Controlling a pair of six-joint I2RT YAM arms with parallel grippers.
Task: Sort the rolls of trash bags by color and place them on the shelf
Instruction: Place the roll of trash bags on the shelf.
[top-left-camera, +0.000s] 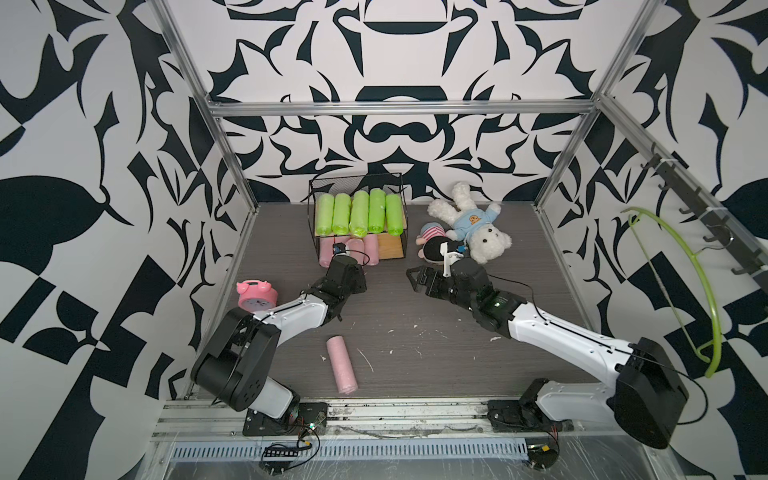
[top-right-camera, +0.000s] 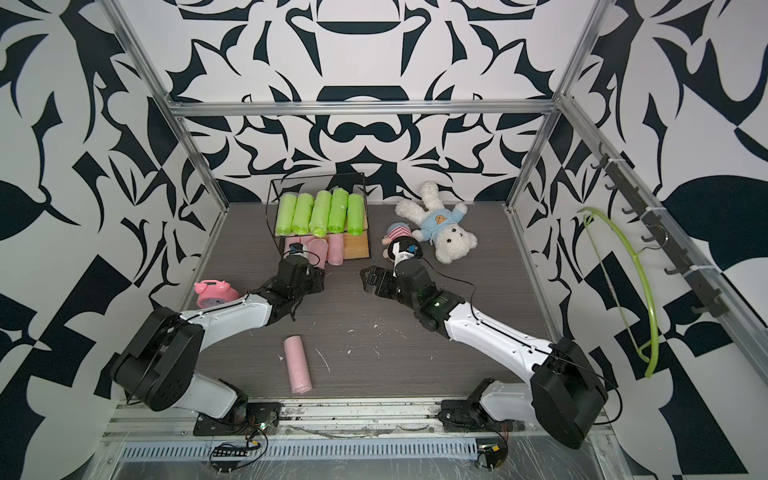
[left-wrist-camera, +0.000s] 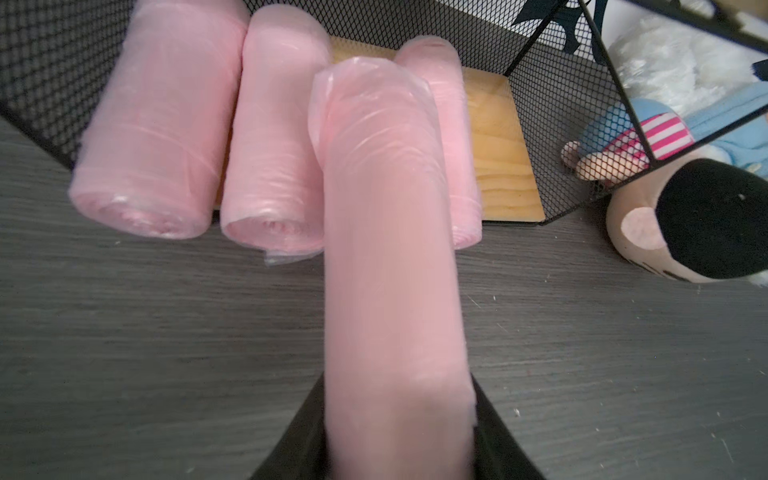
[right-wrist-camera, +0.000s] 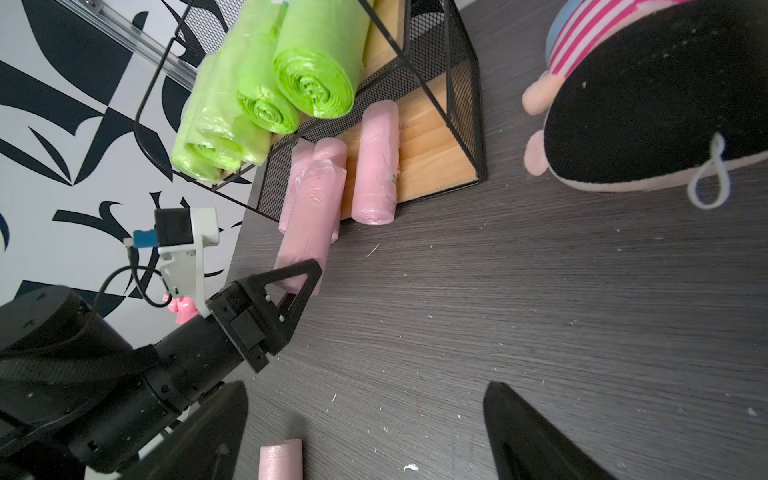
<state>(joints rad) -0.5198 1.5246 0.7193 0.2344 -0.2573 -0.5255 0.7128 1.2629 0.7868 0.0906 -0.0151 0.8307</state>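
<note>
At far left, a pink alarm clock (top-left-camera: 256, 294) stands on the dark wood-grain table (top-left-camera: 457, 365), partly behind the robot's left arm. The left gripper (left-wrist-camera: 397, 382) is clamped on 1 end of a held pink roll (left-wrist-camera: 386, 249). The roll's other end points into the lower tier of the shelf (top-left-camera: 392, 246), in among the shelved pink rolls (left-wrist-camera: 274, 137); whether it touches them cannot be told. The 2-tier shelf stands against the back wall, left of centre. Its upper board carries 5 green rolls (top-left-camera: 359, 212) lying side by side. The left wrist view shows 3 shelved pink rolls on the lower board, their near ends overhanging its front edge. A loose pink roll (top-left-camera: 342, 365) lies on the table near the front edge, between the 2 arm bases and well apart from the shelf. The right gripper (right-wrist-camera: 365, 386) hangs over bare table to the right of the shelf, jaws spread wide and holding nothing. Just beyond it lie a black-haired doll (top-left-camera: 434, 249) in a striped shirt and a white plush bear (top-left-camera: 473, 222) in a blue shirt, touching each other. At far right, a green hanger (top-left-camera: 706, 291) hangs from a hook rail on the side wall.
</note>
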